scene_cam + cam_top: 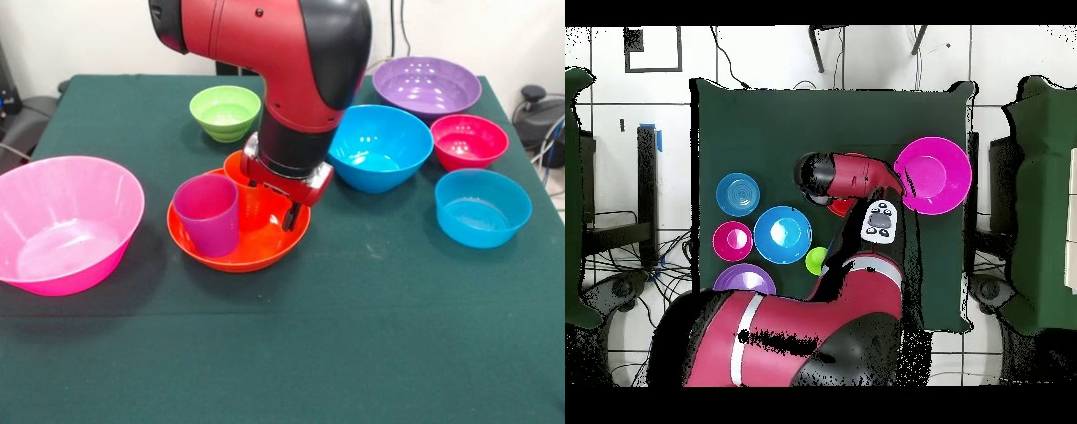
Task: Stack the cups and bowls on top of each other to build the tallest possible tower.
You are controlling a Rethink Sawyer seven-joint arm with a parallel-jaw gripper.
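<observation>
Green-clothed bench (pixel 353 336). Red and black arm down over frame centre; pincer (pixel 284 205) low inside the big glossy orange plastic bowl (pixel 252 249), one dark fingertip visible, open or closed cannot tell. Purple tapered plastic cup (pixel 207 213) upright in same bowl, left of pincer. Rim of an orange cup (pixel 237 165) showing just behind, mostly hidden by the arm. Big pink bowl (pixel 64 223) far left. Small green bowl (pixel 225 112) upper centre-left. Big blue bowl (pixel 380 146), big purple bowl (pixel 426 87), small red bowl (pixel 469 140), small light blue bowl (pixel 482 207) grouped at right. No tower above one level.
</observation>
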